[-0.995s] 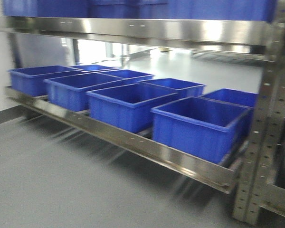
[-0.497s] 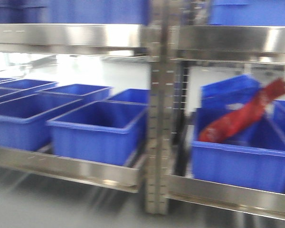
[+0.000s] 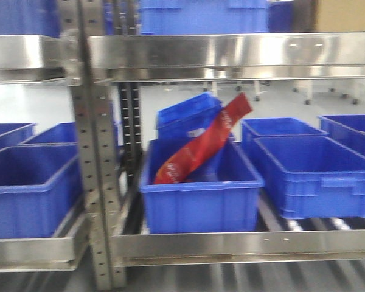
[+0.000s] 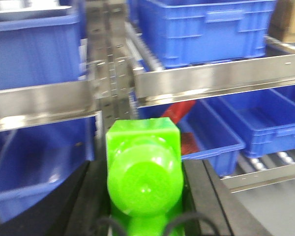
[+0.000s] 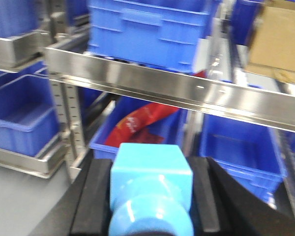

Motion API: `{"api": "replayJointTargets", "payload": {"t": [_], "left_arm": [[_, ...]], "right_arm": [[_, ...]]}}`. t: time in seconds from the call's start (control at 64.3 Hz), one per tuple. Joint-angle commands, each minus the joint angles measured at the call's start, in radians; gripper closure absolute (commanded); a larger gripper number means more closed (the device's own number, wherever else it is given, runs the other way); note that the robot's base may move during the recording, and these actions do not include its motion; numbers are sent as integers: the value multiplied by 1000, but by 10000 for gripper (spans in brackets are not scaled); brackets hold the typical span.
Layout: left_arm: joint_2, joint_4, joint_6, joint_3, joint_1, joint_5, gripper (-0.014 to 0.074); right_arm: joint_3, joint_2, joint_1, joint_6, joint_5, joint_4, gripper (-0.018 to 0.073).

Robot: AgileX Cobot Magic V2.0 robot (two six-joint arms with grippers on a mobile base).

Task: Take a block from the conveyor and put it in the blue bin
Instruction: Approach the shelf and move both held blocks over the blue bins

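Note:
My left gripper [image 4: 145, 167] is shut on a bright green block [image 4: 142, 142], whose rounded knob faces the camera between the black fingers. In the right wrist view a light blue block [image 5: 150, 196] sits clamped in my right gripper [image 5: 151, 167]. Straight ahead, on the lower shelf, stands a blue bin [image 3: 201, 204] with a red bag [image 3: 201, 149] leaning in it. The left wrist view shows the same bin [image 4: 211, 132], and it lies ahead of my right gripper too [image 5: 104, 142]. An empty blue bin [image 3: 316, 182] is to its right. The conveyor is out of view, and neither gripper shows in the front view.
A perforated steel rack post [image 3: 97, 182] stands left of the middle bin. A steel shelf beam [image 3: 231, 58] runs overhead with more blue bins on it. More blue bins [image 3: 30, 194] sit at the left. A cardboard box [image 5: 278, 39] is on the upper shelf at right.
The front view has swept right along the rack. The row of empty bins slid off to the left, and the bin with the red bag has come to the centre.

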Motion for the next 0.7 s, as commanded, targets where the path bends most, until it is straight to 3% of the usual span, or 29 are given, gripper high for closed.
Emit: {"api": "replayJointTargets", "payload": {"t": [0.0, 0.684], "left_arm": [[-5, -7, -4, -1, -6, -18, 707], [-5, -7, -4, -1, -6, -18, 707]], "right_arm": [[-7, -4, -1, -2, -13, -13, 712], [-7, -4, -1, -2, -13, -13, 712]]}}
